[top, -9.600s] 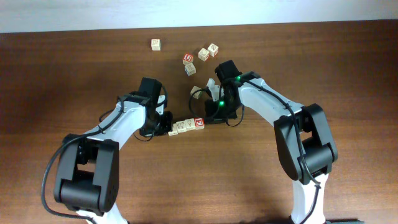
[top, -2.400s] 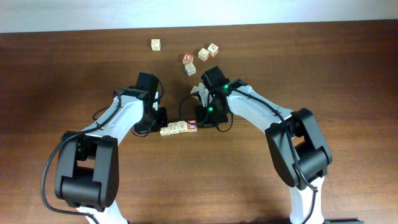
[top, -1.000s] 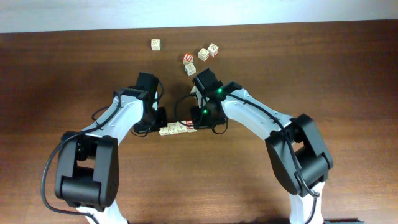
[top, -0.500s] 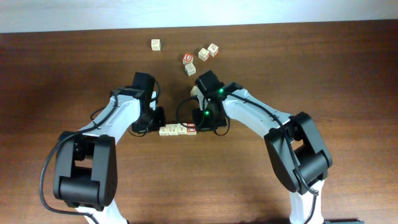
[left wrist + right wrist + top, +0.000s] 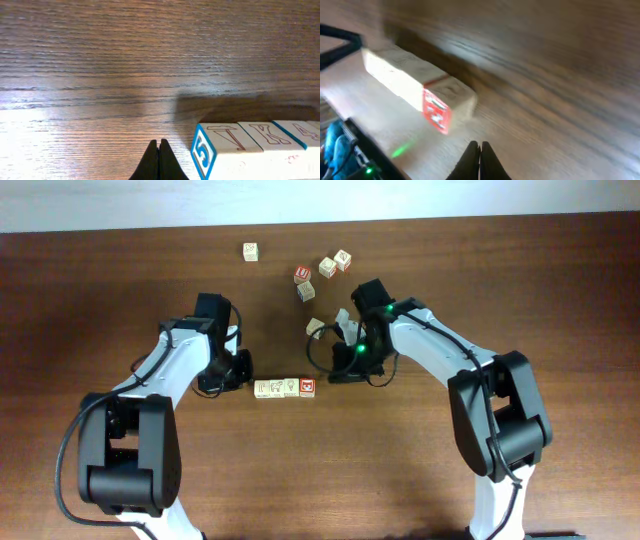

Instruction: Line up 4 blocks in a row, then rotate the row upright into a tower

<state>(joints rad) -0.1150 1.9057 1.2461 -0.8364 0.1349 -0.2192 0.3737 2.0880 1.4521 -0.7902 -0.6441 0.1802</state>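
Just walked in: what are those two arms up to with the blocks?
Two robot arms are working on a row of alphabet blocks on the table. Neither holds anything now: the left arm's fingers and the right arm's fingers are shut, each near one end of the row. Other loose blocks lie farther back.

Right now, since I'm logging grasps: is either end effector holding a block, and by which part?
Nothing is held: the left end effector and right end effector are both shut and empty, apart from the blocks.
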